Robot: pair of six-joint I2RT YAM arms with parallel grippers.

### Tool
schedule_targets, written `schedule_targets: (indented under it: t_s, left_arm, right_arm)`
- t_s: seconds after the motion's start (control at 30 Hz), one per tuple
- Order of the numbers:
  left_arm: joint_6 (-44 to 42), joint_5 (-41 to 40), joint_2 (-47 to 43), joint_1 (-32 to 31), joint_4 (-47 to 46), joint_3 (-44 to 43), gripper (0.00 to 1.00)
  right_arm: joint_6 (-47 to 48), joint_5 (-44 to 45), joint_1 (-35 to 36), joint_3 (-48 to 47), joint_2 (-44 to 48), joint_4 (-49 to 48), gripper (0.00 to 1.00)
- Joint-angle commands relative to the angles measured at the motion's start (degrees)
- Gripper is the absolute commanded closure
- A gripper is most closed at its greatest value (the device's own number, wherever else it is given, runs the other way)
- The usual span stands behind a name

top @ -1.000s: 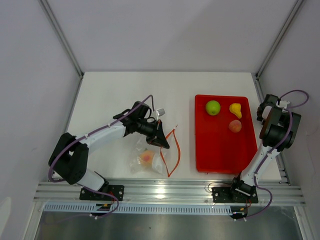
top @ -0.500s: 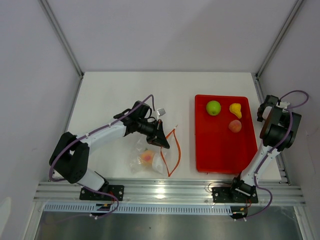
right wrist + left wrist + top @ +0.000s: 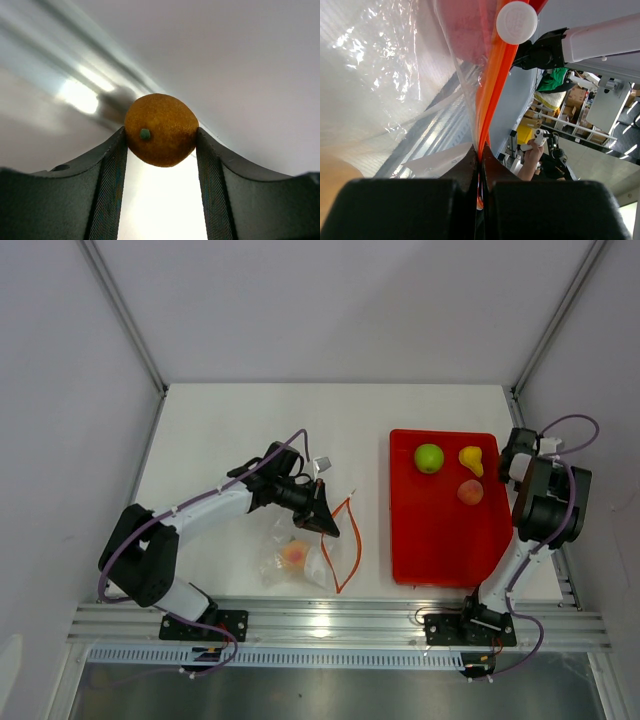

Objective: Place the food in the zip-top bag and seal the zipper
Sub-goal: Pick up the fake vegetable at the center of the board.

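Orange zipper edge in left tool, brownish fruit in right tool.

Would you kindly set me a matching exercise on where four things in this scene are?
Things:
1 apple
2 orange
3 zipper
4 bag

Places:
A pinched in the left hand
B on the table, left of the tray
C on the tray
D held in the right hand

Pairs: 1-C; 2-D; 3-A; 4-B.

Overhead looks down on the table; both wrist views hug their fingers, the left sharing the zipper between them.
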State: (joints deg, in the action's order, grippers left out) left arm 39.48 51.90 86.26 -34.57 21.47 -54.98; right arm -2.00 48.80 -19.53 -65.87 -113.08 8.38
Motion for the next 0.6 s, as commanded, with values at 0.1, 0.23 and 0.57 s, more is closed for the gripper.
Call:
schedule_targets:
  t_s: [0.1,0.23,0.57]
  left_arm:
    - [0.2,2.0,-2.0,-0.2,-2.8,-0.4,0.98]
    - [0.2,1.9,-2.1,-0.2,-2.8,-0.2,0.99]
    - [0.8,0.5,-5.0,-0.2,-3.8,0.9,1.0]
  right_arm:
    - [-1.0,4.1,3.7,2.2,7.2,-0.2,1.0]
    - [-0.9,4.5,6.3,2.2,10.7,1.5,1.0]
    - [-4.3,2.3,18.8,2.4,25.8,11.1,1.0]
